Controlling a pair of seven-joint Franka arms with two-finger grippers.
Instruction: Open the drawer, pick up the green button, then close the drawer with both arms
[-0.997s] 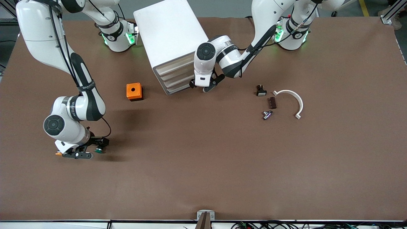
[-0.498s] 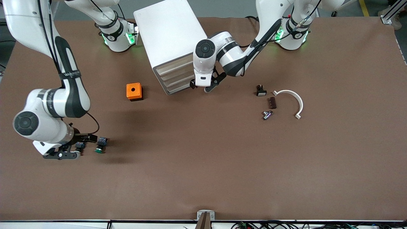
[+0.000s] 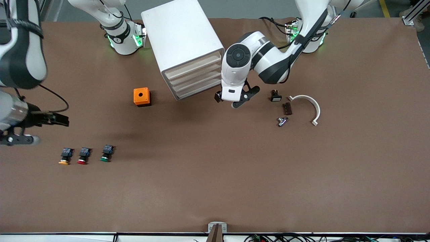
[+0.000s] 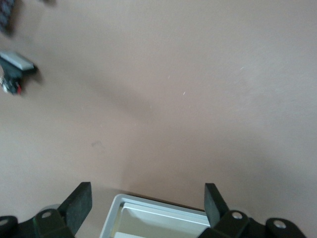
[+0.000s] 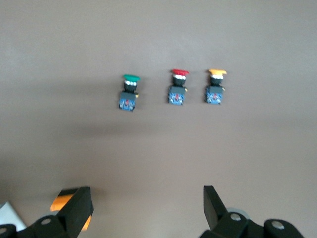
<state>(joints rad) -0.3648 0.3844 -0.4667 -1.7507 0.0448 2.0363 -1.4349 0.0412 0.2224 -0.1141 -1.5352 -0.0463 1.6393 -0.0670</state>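
The white cabinet point(image 3: 183, 40) stands at the back, and its lowest drawer point(image 3: 198, 91) sits flush with the drawers above it. The green button point(image 3: 106, 153) lies on the table beside a red-capped point(image 3: 83, 156) and an orange-capped one point(image 3: 66, 157). It also shows in the right wrist view point(image 5: 130, 91). My right gripper point(image 3: 37, 129) is open and empty, raised over the table's edge at the right arm's end. My left gripper point(image 3: 235, 99) is open and empty, just off the cabinet's front corner point(image 4: 158, 218).
An orange box point(image 3: 141, 96) with a hole sits beside the cabinet. Toward the left arm's end lie a black part with a white cap point(image 3: 275, 96), a brown block point(image 3: 287, 108), a metal fitting point(image 3: 282, 121) and a white curved piece point(image 3: 316, 104).
My right gripper has let go of the green button, risen and swung out to the table's edge. My left gripper has drawn away from the drawer front toward the left arm's end.
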